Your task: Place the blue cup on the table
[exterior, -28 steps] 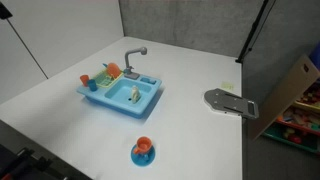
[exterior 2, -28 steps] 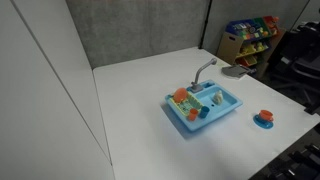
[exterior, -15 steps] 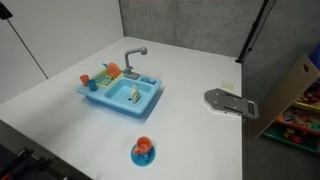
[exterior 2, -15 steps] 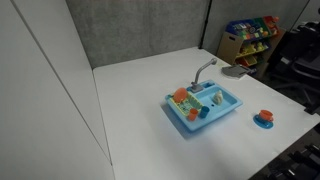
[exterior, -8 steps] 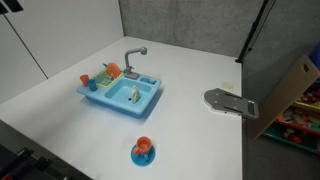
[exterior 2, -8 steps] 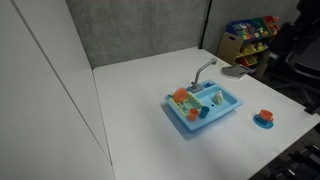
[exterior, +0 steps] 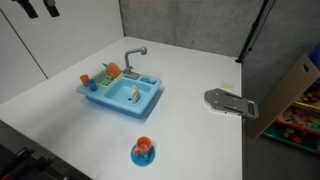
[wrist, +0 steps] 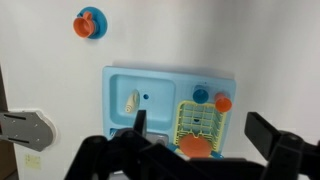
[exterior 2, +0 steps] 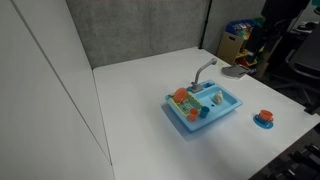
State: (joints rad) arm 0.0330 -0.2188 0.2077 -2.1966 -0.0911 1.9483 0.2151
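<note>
The tiny blue cup [wrist: 201, 95] stands on the rim of the blue toy sink [wrist: 150, 85], beside a small orange cup [wrist: 222, 102] and a yellow rack. In an exterior view the blue cup [exterior: 92, 86] is at the sink's left end. The sink rests on the white table [exterior: 190, 75], which also shows in the wrist view [wrist: 270, 50]. My gripper [wrist: 200, 130] is open and empty, high above the sink, with the rack between its fingers in the wrist view. In an exterior view only dark parts of the gripper [exterior: 35, 8] show at the top left.
An orange cup on a blue saucer [exterior: 144, 150] stands in front of the sink. A grey flat plate [exterior: 228, 102] lies at the table's right edge. A grey faucet [exterior: 133, 55] rises behind the sink. A toy shelf [exterior 2: 250, 35] stands beyond the table.
The arm has moved further into view at the top of both exterior views. The cups, sink and plate have not moved.
</note>
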